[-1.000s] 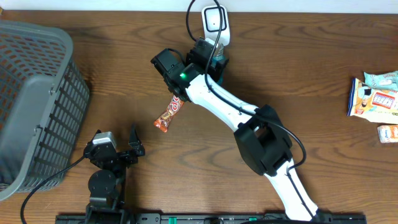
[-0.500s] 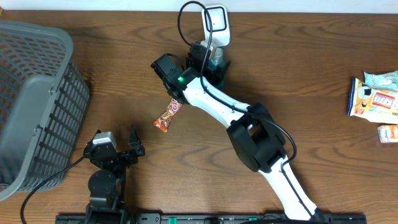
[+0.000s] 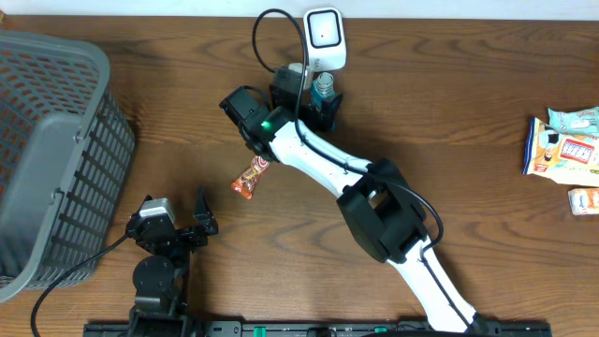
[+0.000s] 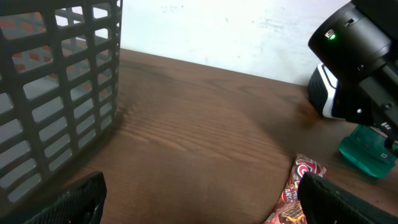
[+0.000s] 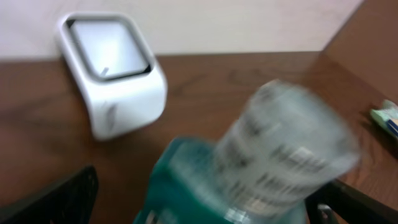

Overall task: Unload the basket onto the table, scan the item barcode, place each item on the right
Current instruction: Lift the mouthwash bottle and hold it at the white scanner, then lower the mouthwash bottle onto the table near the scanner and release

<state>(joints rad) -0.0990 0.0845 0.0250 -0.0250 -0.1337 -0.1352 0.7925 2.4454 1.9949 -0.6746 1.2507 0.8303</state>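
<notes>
The right hand (image 5: pixel 205 199) straddles the teal bottle (image 3: pixel 323 87), opened wide and gripping nothing; the left hand (image 4: pixel 208 196) is open and empty. The bottle stands on the desk (image 3: pixel 468 103) just beside the scanner (image 3: pixel 324 36). Hazard: a finger may clip the bottle and topple it.

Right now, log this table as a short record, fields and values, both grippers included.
scanner: white boxy barcode scanner, far edge of brown wooden table
bottle: clear-and-teal bottle, beside scanner
right gripper: open, fingers either side of bottle
left gripper: open, empty
candy: red-orange wrapped candy bar, lying on table, apart from both grippers
basket: grey plastic mesh basket, left side
</notes>
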